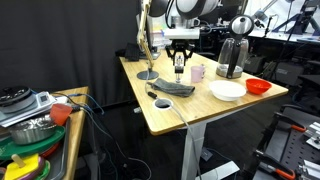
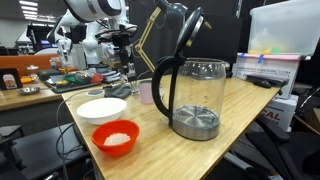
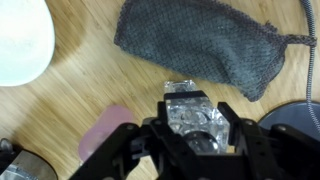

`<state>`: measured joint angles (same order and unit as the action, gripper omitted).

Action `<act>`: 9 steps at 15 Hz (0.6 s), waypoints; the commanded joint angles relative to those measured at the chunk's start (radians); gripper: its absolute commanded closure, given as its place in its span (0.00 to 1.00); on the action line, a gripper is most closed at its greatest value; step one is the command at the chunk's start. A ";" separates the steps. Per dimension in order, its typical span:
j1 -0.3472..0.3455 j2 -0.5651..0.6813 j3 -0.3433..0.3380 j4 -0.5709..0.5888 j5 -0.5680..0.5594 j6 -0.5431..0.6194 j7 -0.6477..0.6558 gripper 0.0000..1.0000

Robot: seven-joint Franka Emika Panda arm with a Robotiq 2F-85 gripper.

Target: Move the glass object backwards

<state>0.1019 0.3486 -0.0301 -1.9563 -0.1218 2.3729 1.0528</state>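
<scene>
The glass object [image 3: 190, 108], a small clear bottle, is seen from above between my jaws in the wrist view. My gripper [image 3: 190, 118] is opening around it, with a finger on each side. In an exterior view the gripper [image 1: 179, 60] hangs over the middle of the wooden table with the bottle [image 1: 179, 70] in it, just left of the pink cup [image 1: 197, 72]. I cannot tell whether the bottle's base touches the table. In an exterior view the gripper [image 2: 118, 62] is far back behind the jug, and the bottle is too small to make out.
A dark mesh cloth [image 3: 200, 45] [image 1: 172, 90] lies in front of the bottle. The pink cup [image 3: 105, 132] [image 2: 147, 92] stands close beside it. The glass-and-steel jug [image 1: 232, 58] [image 2: 195, 100], a white bowl [image 1: 228, 90], a red bowl [image 1: 258, 87] and a lamp base [image 1: 148, 75] share the table.
</scene>
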 commanded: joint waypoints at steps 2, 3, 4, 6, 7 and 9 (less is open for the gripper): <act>0.015 -0.002 -0.015 0.010 0.009 -0.015 0.013 0.10; 0.016 -0.002 -0.014 0.011 0.007 -0.016 0.014 0.02; 0.016 -0.002 -0.014 0.011 0.010 -0.015 0.013 0.01; 0.016 -0.004 -0.013 0.008 0.011 -0.009 0.012 0.00; 0.017 -0.005 -0.013 0.005 0.009 -0.002 0.011 0.00; 0.018 -0.004 -0.011 0.008 0.001 0.006 -0.004 0.00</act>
<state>0.1068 0.3473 -0.0312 -1.9552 -0.1213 2.3755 1.0578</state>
